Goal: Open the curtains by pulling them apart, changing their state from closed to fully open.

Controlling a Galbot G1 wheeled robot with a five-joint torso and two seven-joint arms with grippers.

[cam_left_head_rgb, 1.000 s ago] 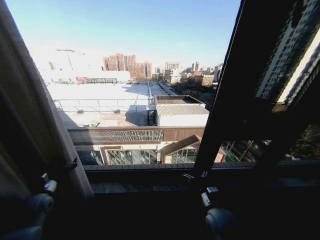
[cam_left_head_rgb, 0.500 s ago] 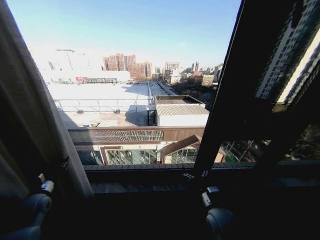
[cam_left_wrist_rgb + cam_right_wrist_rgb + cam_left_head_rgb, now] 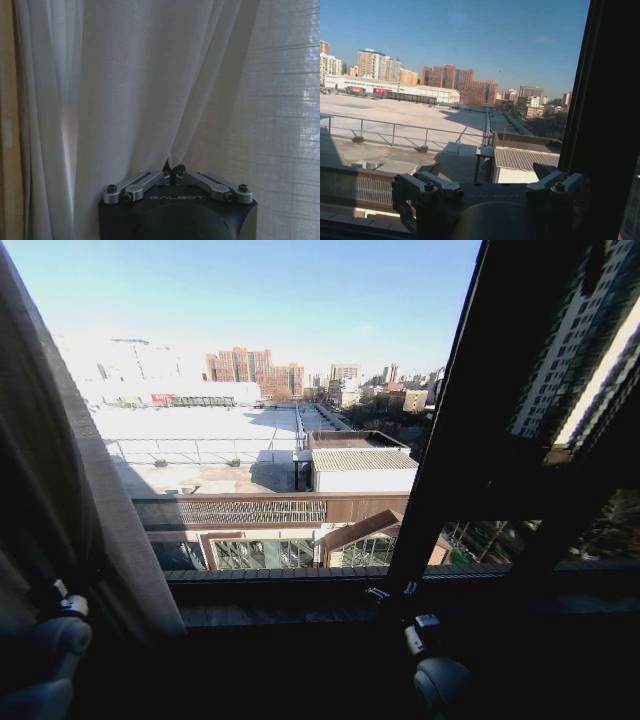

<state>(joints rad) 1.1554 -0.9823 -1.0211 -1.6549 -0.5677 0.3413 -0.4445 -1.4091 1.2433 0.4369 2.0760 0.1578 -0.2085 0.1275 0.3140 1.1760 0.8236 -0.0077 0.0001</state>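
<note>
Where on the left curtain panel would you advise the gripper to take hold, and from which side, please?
Best on a vertical pleat near the left curtain's inner edge, approached straight-on from the room side. The fabric hangs in long upright folds that bunch into a ridge thin enough to pinch. The left gripper already has its jaws closed on such a fold. The right gripper sits open, facing the window.

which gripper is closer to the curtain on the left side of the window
Left. The left gripper is shut on a fold of the curtain, touching it. The right gripper is open, facing the bare window glass beside the dark window frame bar, away from that curtain.
</note>
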